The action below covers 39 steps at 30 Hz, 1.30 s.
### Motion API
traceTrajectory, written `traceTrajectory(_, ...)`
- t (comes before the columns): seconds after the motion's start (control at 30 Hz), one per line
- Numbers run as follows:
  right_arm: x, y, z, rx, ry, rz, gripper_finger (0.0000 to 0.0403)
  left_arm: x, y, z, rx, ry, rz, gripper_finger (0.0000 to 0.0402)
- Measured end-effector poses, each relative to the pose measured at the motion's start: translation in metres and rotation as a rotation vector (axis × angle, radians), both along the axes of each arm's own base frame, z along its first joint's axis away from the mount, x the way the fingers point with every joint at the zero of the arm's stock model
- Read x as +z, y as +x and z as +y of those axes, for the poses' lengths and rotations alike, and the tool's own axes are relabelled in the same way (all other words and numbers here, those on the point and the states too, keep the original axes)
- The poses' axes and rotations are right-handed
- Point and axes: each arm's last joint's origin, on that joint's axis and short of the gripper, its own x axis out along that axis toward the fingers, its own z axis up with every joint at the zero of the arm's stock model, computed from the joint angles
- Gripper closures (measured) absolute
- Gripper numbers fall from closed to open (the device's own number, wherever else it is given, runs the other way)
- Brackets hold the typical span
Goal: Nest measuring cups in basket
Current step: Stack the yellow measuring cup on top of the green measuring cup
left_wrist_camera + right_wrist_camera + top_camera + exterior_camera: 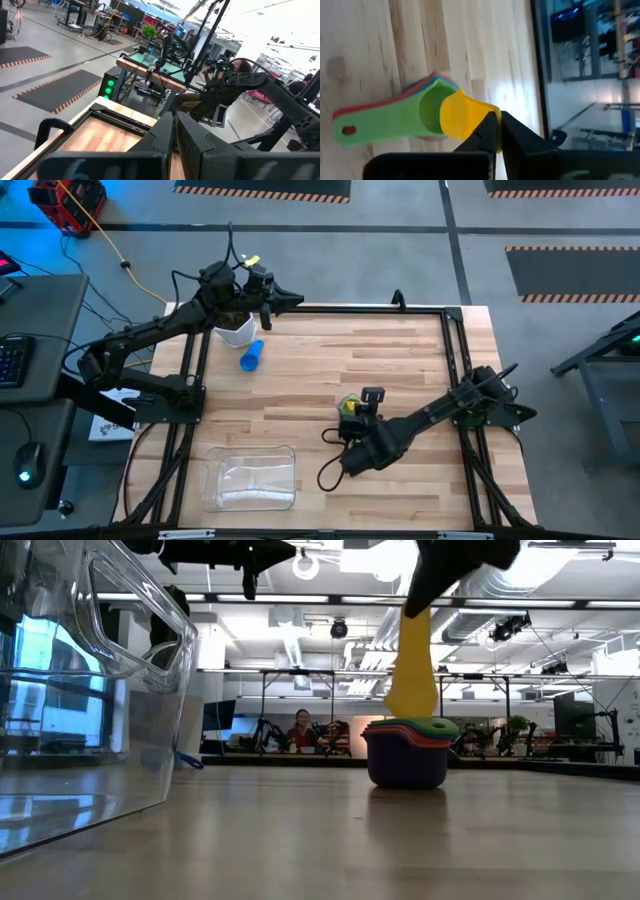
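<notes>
The right gripper (495, 131) pinches the yellow cup (460, 119) by its stiff handle above the nested cups (408, 750) mid-table; light, slick plastic, probably; basket (250, 477) nearby; left gripper (174, 131) pressed together at the table's far edge.

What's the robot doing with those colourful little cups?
The right gripper is pinching a yellow cup in its fingers, just above a stack of nested cups on the wooden table. The green cup is on top of that stack. The clear basket sits empty near the table's front edge, away from the stack. One blue cup lies on its own near a white pot, where the left gripper waits, fingers closed.
</notes>
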Motion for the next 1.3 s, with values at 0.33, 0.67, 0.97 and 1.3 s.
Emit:
traceTrajectory(0.33,-0.005,0.005,-0.007,-0.022,0.012,-0.008,0.0366,0.0,0.0,-0.001,-0.003,0.0,0.0,0.0387)
traceTrajectory(0.67,-0.006,0.005,-0.006,0.012,0.044,0.043,0.0311,0.0,0.0,-0.001,-0.002,0.012,0.001,0.0387)
traceTrajectory(0.97,0.006,0.01,-0.001,-0.002,0.196,0.002,0.0277,0.0,0.0,-0.001,-0.002,0.038,0.003,0.0387)
traceTrajectory(1.3,0.01,0.013,0.004,-0.054,0.347,-0.037,0.0272,0.0,0.0,-0.001,-0.002,0.046,0.003,0.0387)
